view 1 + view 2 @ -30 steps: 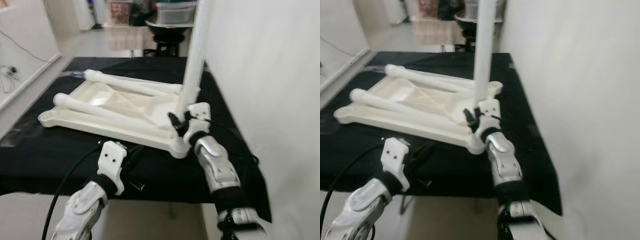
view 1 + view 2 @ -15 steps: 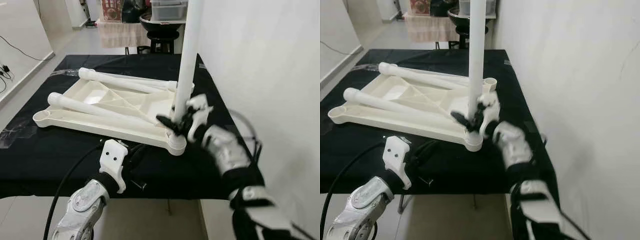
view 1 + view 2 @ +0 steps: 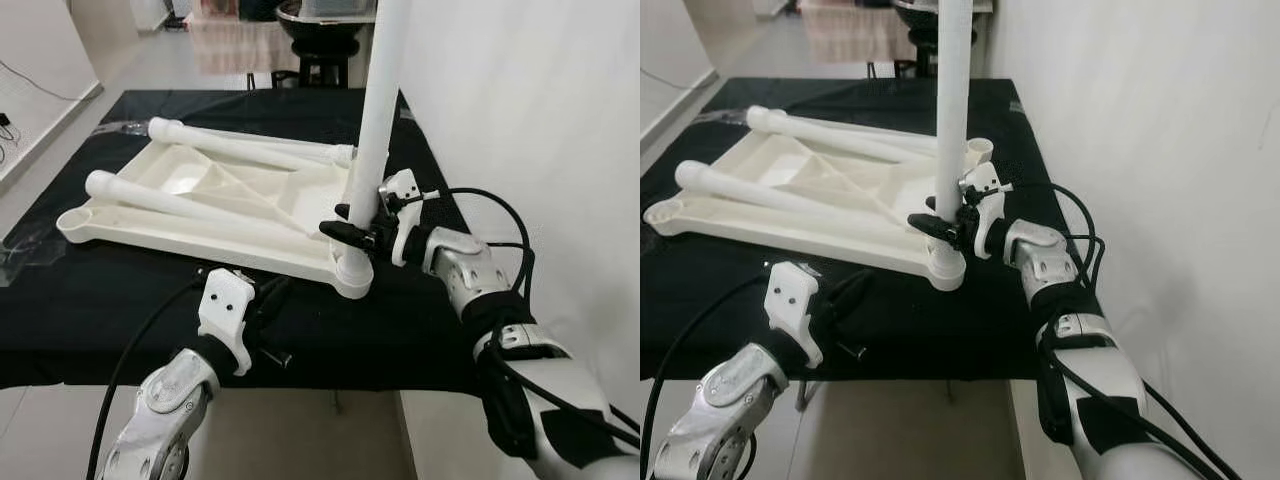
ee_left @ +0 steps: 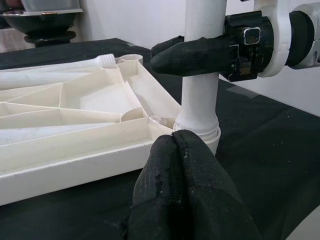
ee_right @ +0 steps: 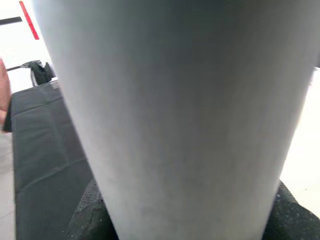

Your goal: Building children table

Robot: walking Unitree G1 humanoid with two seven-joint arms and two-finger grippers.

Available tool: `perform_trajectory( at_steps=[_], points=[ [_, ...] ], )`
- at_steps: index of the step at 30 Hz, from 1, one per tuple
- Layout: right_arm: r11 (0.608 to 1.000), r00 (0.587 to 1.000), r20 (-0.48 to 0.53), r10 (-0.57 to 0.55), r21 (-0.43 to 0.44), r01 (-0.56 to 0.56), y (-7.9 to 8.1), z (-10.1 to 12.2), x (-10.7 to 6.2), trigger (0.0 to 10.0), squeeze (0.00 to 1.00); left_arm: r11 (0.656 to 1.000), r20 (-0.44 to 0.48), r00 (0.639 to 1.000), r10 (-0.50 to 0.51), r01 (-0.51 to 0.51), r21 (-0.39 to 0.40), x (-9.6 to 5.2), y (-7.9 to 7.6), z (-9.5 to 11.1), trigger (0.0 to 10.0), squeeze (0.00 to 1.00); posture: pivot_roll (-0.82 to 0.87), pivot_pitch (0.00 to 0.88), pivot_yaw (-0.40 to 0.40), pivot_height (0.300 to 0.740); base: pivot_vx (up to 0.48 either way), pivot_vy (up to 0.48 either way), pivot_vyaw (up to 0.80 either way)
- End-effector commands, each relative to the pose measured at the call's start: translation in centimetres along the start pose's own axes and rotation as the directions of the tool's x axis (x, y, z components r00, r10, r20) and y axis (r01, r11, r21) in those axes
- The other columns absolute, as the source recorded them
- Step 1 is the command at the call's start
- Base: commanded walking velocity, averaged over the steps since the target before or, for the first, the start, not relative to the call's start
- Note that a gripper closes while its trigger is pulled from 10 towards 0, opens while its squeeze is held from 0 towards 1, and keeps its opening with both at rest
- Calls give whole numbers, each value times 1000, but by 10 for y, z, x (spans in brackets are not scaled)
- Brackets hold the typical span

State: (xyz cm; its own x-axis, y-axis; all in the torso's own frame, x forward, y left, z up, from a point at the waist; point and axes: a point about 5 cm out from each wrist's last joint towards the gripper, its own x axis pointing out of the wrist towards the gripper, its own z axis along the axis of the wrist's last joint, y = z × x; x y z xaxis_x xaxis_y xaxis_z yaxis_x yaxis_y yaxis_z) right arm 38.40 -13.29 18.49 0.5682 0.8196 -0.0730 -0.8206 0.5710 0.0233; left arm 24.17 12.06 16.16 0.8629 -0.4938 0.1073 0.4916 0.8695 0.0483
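While the upturned tabletop (image 3: 215,205) lies mid-frame on the black counter (image 3: 420,330), the right tool (image 3: 362,222) clamps the upright leg (image 3: 377,110) just above its corner socket. Left wrist view: left tool (image 4: 182,192) clenched empty, lower centre, beside that socket. Right wrist view: leg (image 5: 170,110) fills centre; likely light, stiff, smooth plastic, best gripped low.

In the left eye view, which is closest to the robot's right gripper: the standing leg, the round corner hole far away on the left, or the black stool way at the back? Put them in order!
1. Standing leg: clamped in the right gripper, at the near right corner.
2. Round corner hole: across the upside-down tabletop, at its left end.
3. Black stool: beyond the black cloth, at the back.
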Motion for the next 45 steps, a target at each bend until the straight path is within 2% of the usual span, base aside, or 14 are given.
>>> perform_trajectory(
  at_steps=[1, 10, 15, 20, 21, 23, 24, 25, 26, 34, 35, 36, 44, 45],
  points=[
    [999, 999, 12, 47, 27, -47, 3, 0, 3, 0, 0, 1000, -3, 1000, 4, -4, 10, -1, 0, 0, 10000, 0, 75, 52, -51, 740, 0, 0, 0],
    [996, 996, -13, -87, 35, 87, 5, -34, -13, 0, 0, 1000, -8, 1000, -1, 1, 4, -3, -1, -1, 10000, 0, 54, 63, -48, 740, 0, 0, 0],
    [840, 833, -111, -541, -23, 542, 35, -71, -6, 0, 0, 1000, -21, 1000, -8, 8, 1, -4, 1, -4, 10000, 0, 24, 55, -14, 740, 0, 0, 0],
    [854, 850, -85, -520, -40, 519, 46, -69, 5, 0, 0, 1000, -25, 999, -21, 21, -3, -1, -1, -6, 10000, 0, 48, 45, -37, 740, 0, 0, 0],
    [855, 850, -97, -517, -24, 518, 43, -70, 7, 2392, 0, 1000, -21, 1000, -20, 20, -1, -1, -1, -5, 10000, 0, 47, 37, -36, 740, 0, 0, 0],
    [858, 852, -104, -513, -18, 514, 42, -70, 9, 2392, 0, 1000, -18, 1000, -16, 16, 1, -1, 0, -4, 10000, 0, 47, 37, -36, 740, 0, 0, 0],
    [868, 865, -91, -494, 4, 497, 42, -66, 11, 10000, 220, 1000, -18, 1000, -2, 2, 10, -2, 4, -4, 10000, 0, 50, 36, -36, 740, 0, 0, 0],
    [868, 865, -91, -494, 4, 497, 42, -66, 11, 10000, 220, 1000, -18, 1000, -2, 2, 10, -2, 4, -4, 10000, 0, 50, 36, -36, 740, 0, 0, 0],
    [898, 897, -71, -437, 16, 439, 42, -61, 14, 10000, 1000, 1000, -15, 1000, 8, -8, 15, -2, 7, -2, 10000, 0, 54, 32, -32, 740, 0, 0, 0],
    [991, 989, 71, -130, -9, 131, 37, -16, 17, 10000, 1000, 1000, -13, 1000, -6, 7, 12, 1, 3, -3, 10000, 0, 49, 36, -30, 740, 0, 0, 0],
    [998, 997, 59, -40, -35, 42, 37, -12, 16, 10000, 278, 1000, -12, 1000, -1, 1, 12, 1, 4, -2, 10000, 0, 56, 35, -33, 740, 0, 0, 0],
    [997, 998, 33, 48, -60, -46, 36, -10, 15, 10000, 0, 1000, -9, 1000, 2, -2, 12, 1, 4, -2, 10000, 0, 61, 32, -39, 740, 0, 0, 0],
    [980, 980, -49, 193, -32, -194, 23, -4, 13, 10000, 0, 1000, -5, 1000, 11, -11, 15, 0, 5, -1, 10000, 0, 72, 36, -45, 740, 0, 0, 0],
    [979, 978, -43, 202, -22, -203, 22, -2, 12, 2667, 0, 1000, -4, 1000, 12, -12, 16, 0, 5, -1, 10000, 0, 75, 36, -47, 740, 0, 0, 0]
  ],
)
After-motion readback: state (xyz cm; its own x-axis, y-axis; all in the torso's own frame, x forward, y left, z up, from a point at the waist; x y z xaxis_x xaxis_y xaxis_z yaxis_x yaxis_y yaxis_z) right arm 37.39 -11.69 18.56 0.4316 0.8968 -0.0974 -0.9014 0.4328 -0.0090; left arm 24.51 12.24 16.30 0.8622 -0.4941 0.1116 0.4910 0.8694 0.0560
